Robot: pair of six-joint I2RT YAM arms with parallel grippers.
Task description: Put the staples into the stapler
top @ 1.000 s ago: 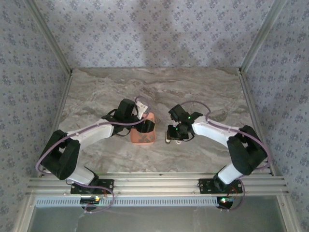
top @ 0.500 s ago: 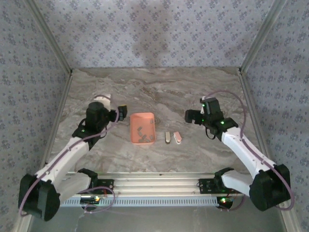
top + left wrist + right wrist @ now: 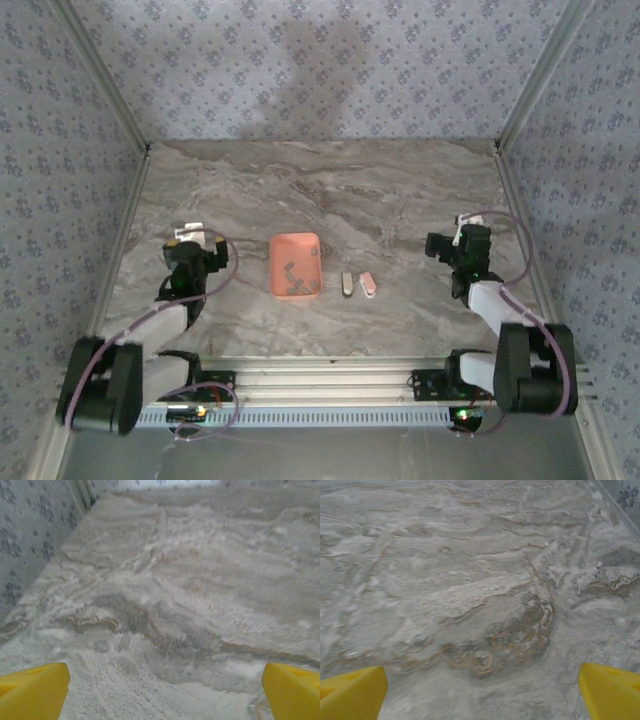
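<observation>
1. The overhead view places the salmon-orange tray [image 3: 295,250] near the middle of the marble-patterned bench [image 3: 400,190], between the two arms.
2. The staples [image 3: 292,279] lie inside the tray as small dark strips, loosely scattered towards its near half. Their number is too small to tell.
3. The stapler [image 3: 347,284] lies flat on the bench just to the right of the tray, apart from it. A paler, pinkish piece [image 3: 368,286] lies just beside it. The two are separate, with a gap between them.
4. From overhead, the left arm is folded back at the left side of the bench and the right arm at the right side. Both are well apart from the tray and the stapler.
5. The overhead view is too coarse to judge either opening; the wrist views settle it.
6. Left wrist view: the left fingers [image 3: 34,690] show as yellow tips at the two bottom corners, spread wide. Bare bench lies between them and nothing is held. The patterned wall runs along the left.
7. Right wrist view: the right fingers [image 3: 353,692] are likewise spread wide over bare bench, holding nothing.
</observation>
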